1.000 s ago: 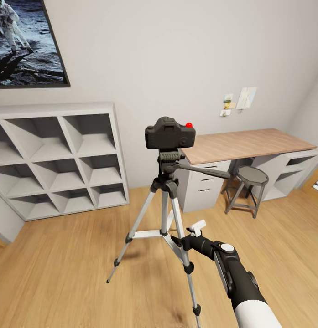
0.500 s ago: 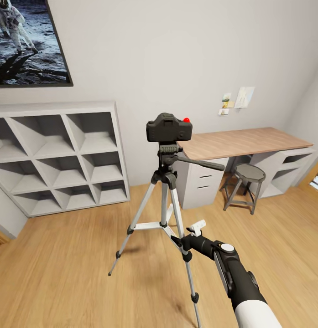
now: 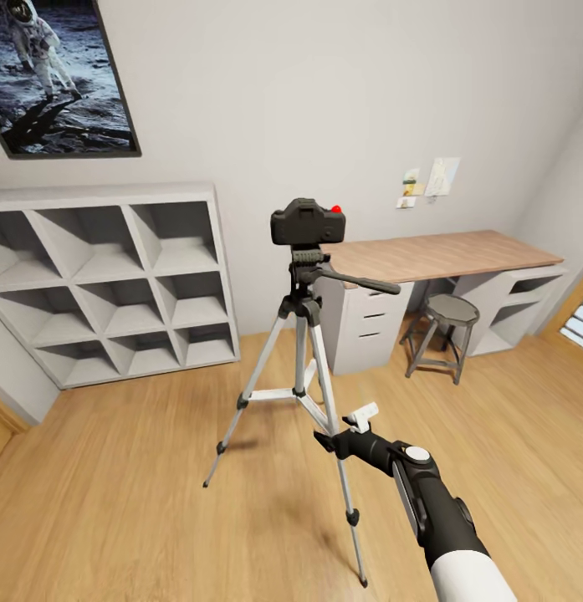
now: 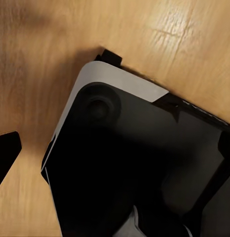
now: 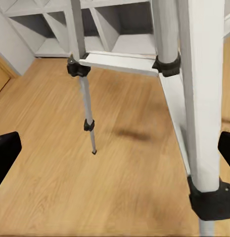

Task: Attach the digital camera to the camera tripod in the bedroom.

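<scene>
Nearest, the right gripper (image 3: pixel 341 428) hangs low in front of the robot, just beside the tripod's near leg (image 3: pixel 340 468). In the right wrist view its two dark fingertips (image 5: pixel 6 153) sit at opposite edges of the frame, wide apart and holding nothing, with that leg rising between them. It looks parked rather than working, since nothing at this height needs gripping. The left gripper (image 4: pixel 3 158) points down at the wood floor over what seems to be the robot's own dark base (image 4: pixel 134 168); whether it is spread or closed I cannot tell.

Beyond stands the tripod (image 3: pixel 301 359), legs splayed on the plank floor for balance, its long axis upright and its handle (image 3: pixel 362 283) reaching toward the desk (image 3: pixel 442 251). The camera (image 3: pixel 308 222) sits level on the tripod head, red button up, its width running across the view; judging by the flat back panel, the lens faces the far wall. The attaching appears done.

Farther back are the grey shelving (image 3: pixel 115 284), the stool (image 3: pixel 442 330) and the astronaut picture (image 3: pixel 61 75).
</scene>
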Available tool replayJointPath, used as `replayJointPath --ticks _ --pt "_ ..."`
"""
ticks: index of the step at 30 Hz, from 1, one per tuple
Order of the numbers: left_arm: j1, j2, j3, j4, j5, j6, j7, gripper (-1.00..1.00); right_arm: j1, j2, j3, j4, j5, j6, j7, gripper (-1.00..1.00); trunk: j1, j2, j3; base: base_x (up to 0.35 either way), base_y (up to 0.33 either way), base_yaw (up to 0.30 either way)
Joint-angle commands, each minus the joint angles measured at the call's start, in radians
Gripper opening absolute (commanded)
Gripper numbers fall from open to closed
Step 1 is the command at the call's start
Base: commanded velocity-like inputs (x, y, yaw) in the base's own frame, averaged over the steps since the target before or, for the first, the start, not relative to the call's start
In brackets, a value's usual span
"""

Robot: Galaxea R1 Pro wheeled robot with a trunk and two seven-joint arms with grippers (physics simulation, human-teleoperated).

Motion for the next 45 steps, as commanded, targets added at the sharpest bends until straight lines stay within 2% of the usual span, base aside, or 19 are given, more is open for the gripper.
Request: replayJointPath --ticks 1,16,19,24,25,29,30,34,38,45 --pt "-0.001 0.000 -0.008 0.000 0.008 0.003 0.003 1.00 -0.001 0.001 -0.005 -0.002 0.005 0.006 0.008 1.00 0.000 -0.001 -0.001 -0.331 0.000 0.000" --pt "-0.001 0.002 -0.007 0.000 0.008 0.003 0.002 1.00 -0.001 -0.001 -0.015 -0.001 0.000 0.008 0.005 1.00 0.000 -0.001 -0.001 -0.303 0.000 0.000" --pt "-0.001 0.003 -0.007 0.000 0.008 0.003 0.002 1.00 -0.001 -0.012 -0.023 0.006 -0.002 0.013 0.004 1.00 0.000 -0.001 -0.001 -0.078 0.000 0.000" --pt "-0.001 0.003 -0.007 0.000 0.008 0.003 0.002 1.00 0.005 -0.066 -0.029 0.038 -0.005 0.039 0.003 1.00 0.000 -0.001 -0.001 -0.028 0.000 0.000" --pt "-0.001 0.003 -0.007 0.000 0.009 0.003 0.002 1.00 0.006 -0.084 -0.029 0.058 -0.005 0.050 0.003 1.00 0.000 -0.001 -0.001 -0.010 0.000 0.000" --pt "0.000 0.003 -0.007 0.000 0.009 0.003 0.002 1.00 0.007 -0.113 -0.031 0.111 -0.006 0.066 0.001 1.00 0.000 -0.001 -0.001 -0.006 0.000 0.000" --pt "0.000 0.003 -0.007 0.000 0.009 0.003 0.002 1.00 0.007 -0.130 -0.032 0.144 -0.006 0.070 0.000 1.00 0.000 -0.001 -0.001 -0.003 0.000 0.000" --pt "0.000 0.003 -0.007 0.001 0.010 0.003 0.002 1.00 0.008 -0.165 -0.038 0.214 -0.007 0.074 -0.002 1.00 0.000 -0.001 -0.001 -0.002 0.000 0.000" --pt "-0.001 0.003 -0.007 0.001 0.010 0.003 0.002 1.00 0.008 -0.218 -0.048 0.320 -0.007 0.074 -0.003 1.00 0.000 -0.001 -0.001 0.000 0.000 0.000" --pt "0.000 0.003 -0.007 0.001 0.010 0.003 0.002 1.00 0.008 -0.279 -0.060 0.476 -0.009 0.064 -0.003 1.00 0.000 -0.001 -0.001 0.000 0.000 0.000"
